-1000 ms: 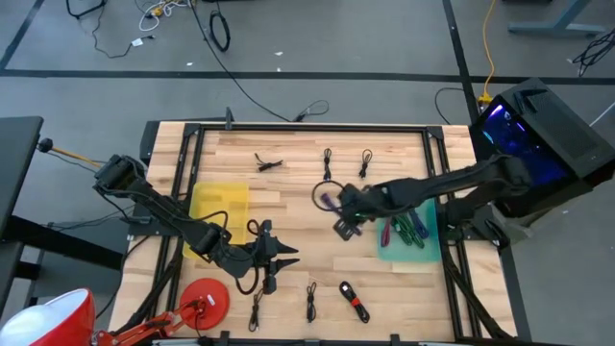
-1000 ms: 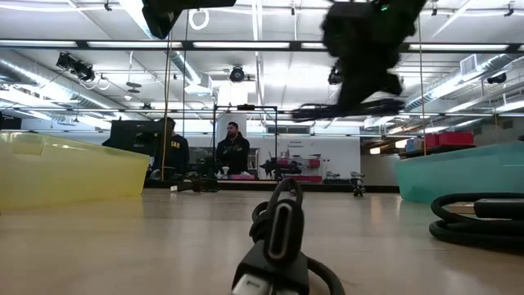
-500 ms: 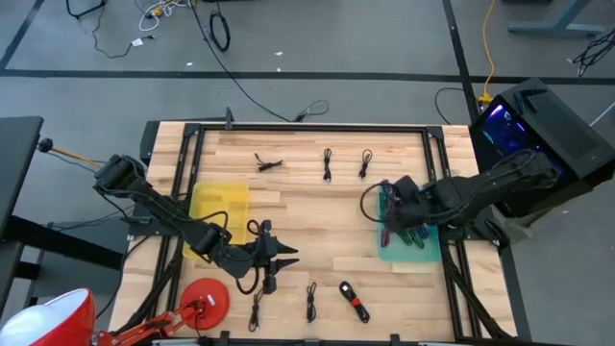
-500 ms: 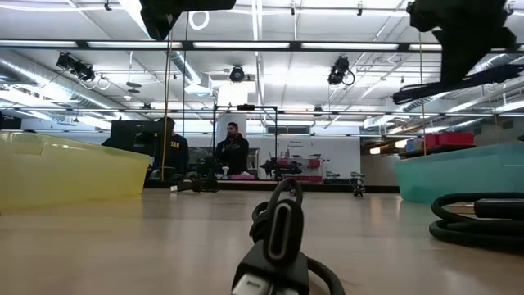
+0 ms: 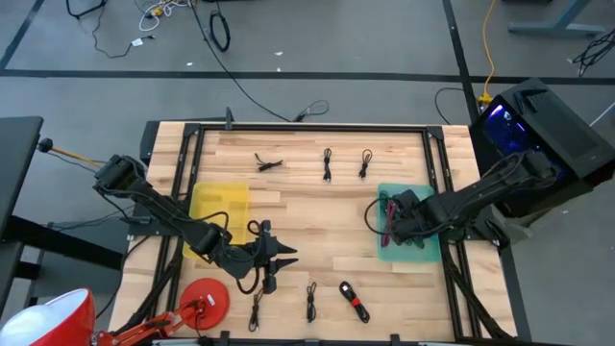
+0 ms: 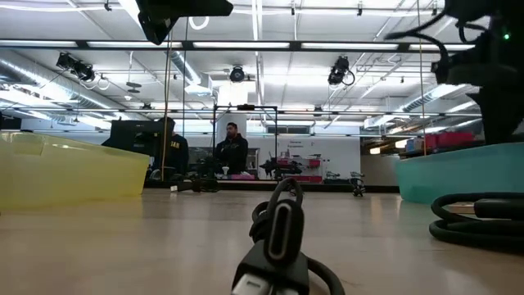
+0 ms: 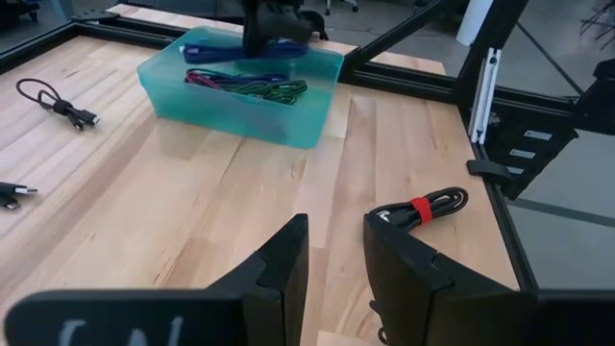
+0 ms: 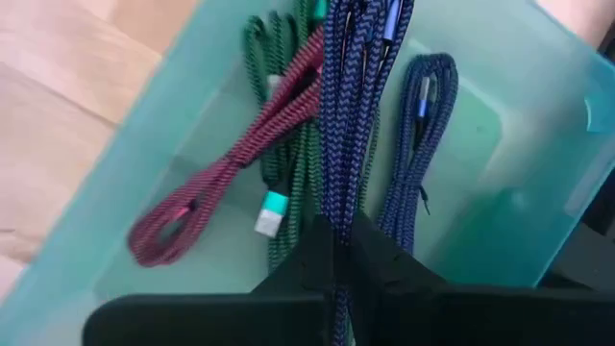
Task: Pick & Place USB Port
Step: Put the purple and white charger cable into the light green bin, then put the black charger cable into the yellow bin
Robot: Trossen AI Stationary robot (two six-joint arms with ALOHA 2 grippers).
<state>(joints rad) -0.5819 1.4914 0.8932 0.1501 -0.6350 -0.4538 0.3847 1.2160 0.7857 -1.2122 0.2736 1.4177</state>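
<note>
My right gripper (image 5: pixel 396 217) points down over the teal bin (image 5: pixel 428 252) at the table's right and is shut on a blue braided USB cable (image 8: pixel 348 115). Red, green and blue cables (image 8: pixel 288 163) lie on the bin's floor. In the low view this arm (image 6: pixel 494 74) shows above the bin (image 6: pixel 458 172). My left gripper (image 5: pixel 273 256) hovers near the table's front left, next to the yellow bin (image 5: pixel 219 206). It stands open (image 7: pixel 336 252) with nothing between its fingers. My right gripper pinches the blue cable's bundled strands (image 8: pixel 338 207) between its two fingers, from above, pointing down. The strands run on past the fingertips over the cables in the bin. A dark loop of the arm's own wiring sticks out past the bin's left wall.
Loose black cables lie at the far side (image 5: pixel 328 163) (image 5: pixel 365 161) (image 5: pixel 269 163) and along the near edge (image 5: pixel 354 301) (image 5: pixel 312 300) (image 5: pixel 257 309). One has a red tie (image 7: pixel 423 210). A red lamp base (image 5: pixel 207 298) stands at the near left. A connector (image 6: pixel 278 238) fills the low view's foreground.
My right gripper has carried the blue cable from the table's middle toward the right edge. It now stands over the teal bin. It has tipped to point more steeply down and rolled, and the arm's own wire loop has trailed along with it.
</note>
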